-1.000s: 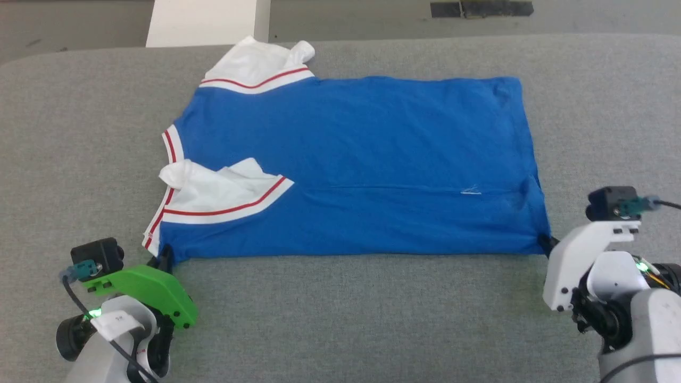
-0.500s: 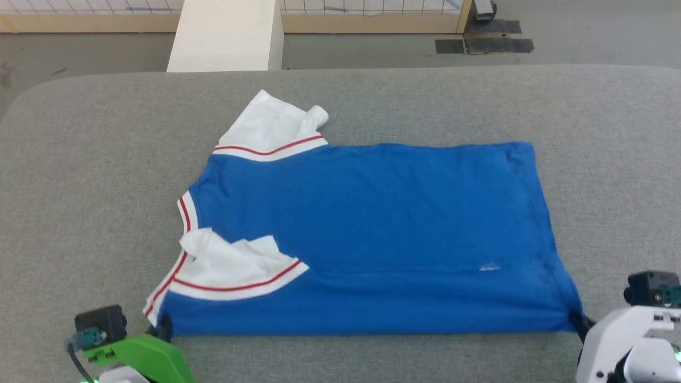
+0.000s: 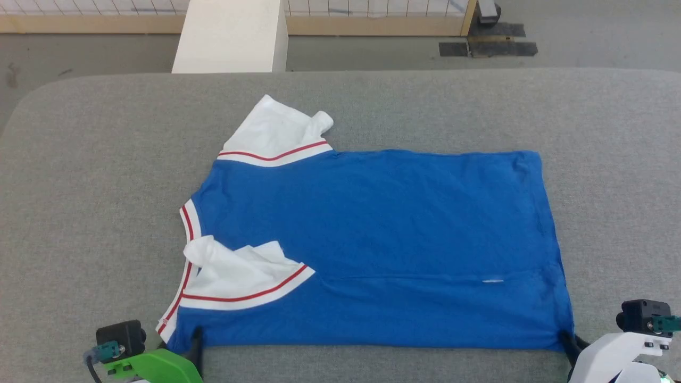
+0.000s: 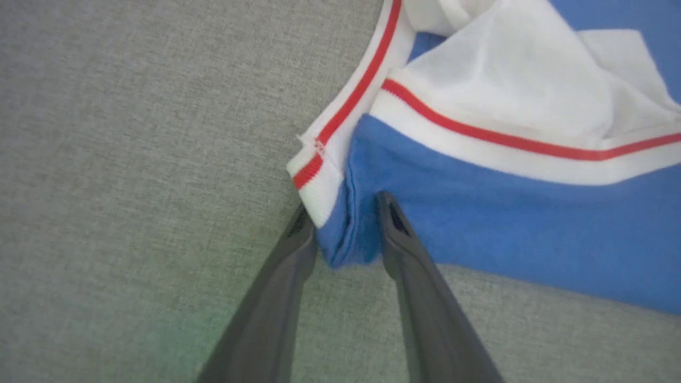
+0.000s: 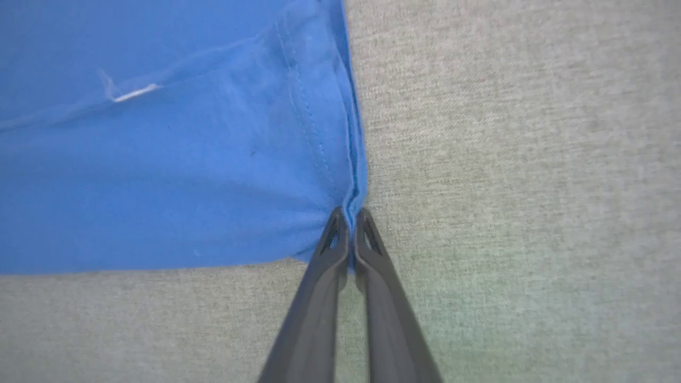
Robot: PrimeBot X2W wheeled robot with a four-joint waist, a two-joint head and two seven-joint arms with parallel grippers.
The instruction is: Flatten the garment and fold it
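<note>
The bright blue garment (image 3: 372, 239) lies flat on the grey padded table (image 3: 106, 186), collar to the left, with its near long side folded over the body. One white sleeve (image 3: 276, 133) points to the far side; the other (image 3: 239, 276) lies crumpled on the blue near the collar. My left gripper (image 3: 183, 344) is at the near left corner, open, its fingers astride a bunched fold of blue fabric (image 4: 348, 234) beside the red-striped collar trim (image 4: 319, 175). My right gripper (image 5: 348, 218) is shut on the near right hem corner (image 3: 565, 338).
The padded table extends well beyond the garment on every side. Past its far edge are a white block (image 3: 229, 34), bare floor and dark tape patches (image 3: 487, 48).
The head camera has tilted, so the whole picture has slid down. My left fingers have parted around the collar corner. The right gripper keeps its hold on the hem corner.
</note>
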